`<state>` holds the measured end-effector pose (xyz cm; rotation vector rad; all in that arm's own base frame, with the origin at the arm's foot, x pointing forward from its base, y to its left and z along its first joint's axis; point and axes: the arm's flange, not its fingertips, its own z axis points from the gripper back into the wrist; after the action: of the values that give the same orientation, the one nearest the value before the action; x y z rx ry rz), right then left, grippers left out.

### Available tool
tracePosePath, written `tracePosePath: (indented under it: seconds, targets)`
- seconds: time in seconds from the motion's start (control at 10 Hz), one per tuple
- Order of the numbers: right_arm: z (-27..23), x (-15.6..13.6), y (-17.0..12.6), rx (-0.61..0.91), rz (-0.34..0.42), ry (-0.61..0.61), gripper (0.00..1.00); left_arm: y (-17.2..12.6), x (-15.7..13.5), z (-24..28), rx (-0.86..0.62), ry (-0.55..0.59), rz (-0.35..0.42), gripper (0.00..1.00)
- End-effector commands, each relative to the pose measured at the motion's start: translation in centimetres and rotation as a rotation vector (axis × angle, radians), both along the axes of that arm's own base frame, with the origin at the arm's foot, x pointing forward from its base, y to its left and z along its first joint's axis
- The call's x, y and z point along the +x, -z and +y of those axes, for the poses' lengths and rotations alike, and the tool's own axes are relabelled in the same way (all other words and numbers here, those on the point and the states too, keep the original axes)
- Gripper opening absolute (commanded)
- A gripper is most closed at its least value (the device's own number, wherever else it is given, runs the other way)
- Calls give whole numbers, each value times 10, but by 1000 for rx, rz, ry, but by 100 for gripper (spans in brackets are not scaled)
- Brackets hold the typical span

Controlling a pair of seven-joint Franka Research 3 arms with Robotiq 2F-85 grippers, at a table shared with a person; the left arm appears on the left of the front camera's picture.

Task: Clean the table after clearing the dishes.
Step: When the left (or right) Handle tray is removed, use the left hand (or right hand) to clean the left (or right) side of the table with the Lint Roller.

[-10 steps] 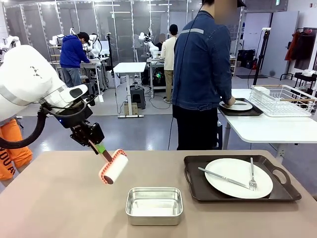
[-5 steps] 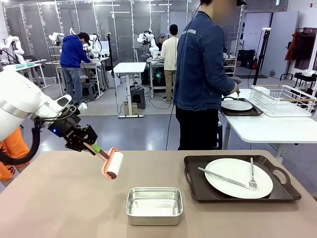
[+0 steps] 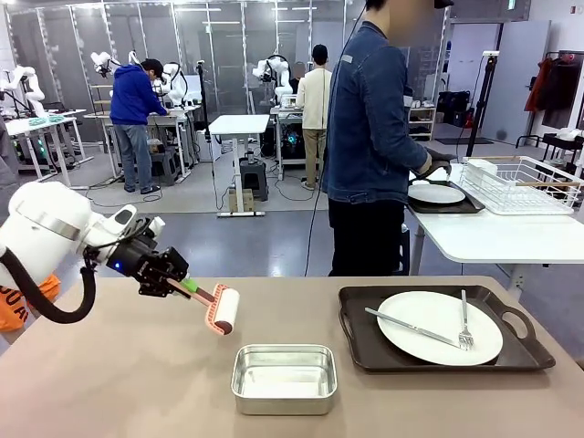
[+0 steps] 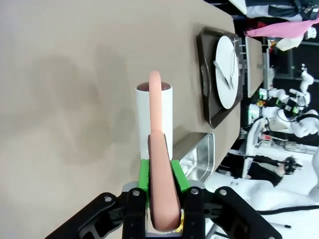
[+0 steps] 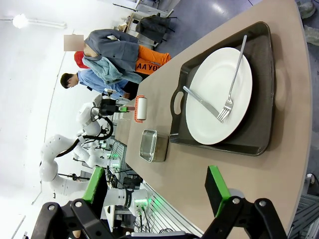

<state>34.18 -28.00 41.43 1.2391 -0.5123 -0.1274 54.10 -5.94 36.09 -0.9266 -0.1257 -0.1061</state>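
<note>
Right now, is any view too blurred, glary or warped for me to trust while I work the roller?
Front view: sharp, evenly lit, only a soft sheen in the steel pan. Left wrist view: the lint roller is crisp, with faint shadows on the table beside it. Right wrist view: rolled sideways, table edge bowed, background washed out white, yet the plate is clear.

White plate [image 3: 420, 351] on tray [image 3: 359, 343], beige table [image 3: 119, 383]
</note>
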Motion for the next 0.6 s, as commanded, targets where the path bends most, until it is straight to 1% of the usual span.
tracePosePath:
  seconds: [0.0,0.3,0.5]
  targets:
    - [1,-1,-3,-1,-8,-2,100,24,20,12,-77,-9,72,22]
    - [1,-1,-3,-1,-8,-2,100,47,24,31,-89,-30,137,22]
    - [1,-1,-3,-1,-8,-2,100,68,22,60,-66,-65,160,22]
